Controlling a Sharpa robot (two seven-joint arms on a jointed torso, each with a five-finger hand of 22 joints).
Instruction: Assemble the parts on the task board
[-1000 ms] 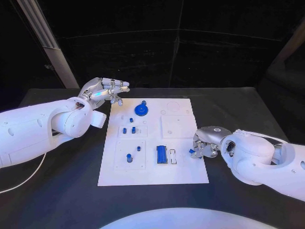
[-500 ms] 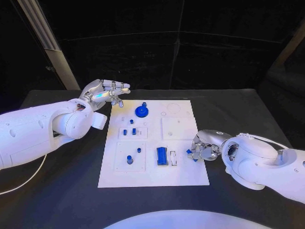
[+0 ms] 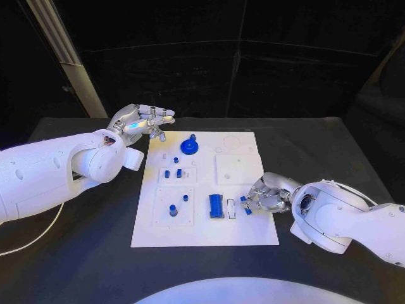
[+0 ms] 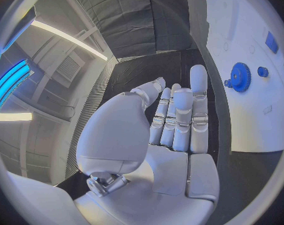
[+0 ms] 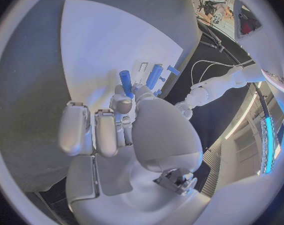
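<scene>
The right hand point(image 3: 264, 197) pinches a small blue peg point(image 5: 125, 78) over the task board point(image 3: 239, 234) (left hand point(image 3: 140, 121) idle, holding nothing), probably needing alignment with its slot next.

White task board point(image 3: 239, 234) lies flat mid-table, long side running away from the robot. Blue gear point(image 3: 190, 147) with upright knob at the far end. Two short blue pegs point(image 3: 171, 173) stand mid-board; two pegs point(image 3: 173, 209) nearer. Blue rectangular block point(image 3: 215, 205) beside a narrow slot. Small blue cylinder point(image 5: 125, 78) pinched in right robot hand point(image 3: 268, 195).
</scene>
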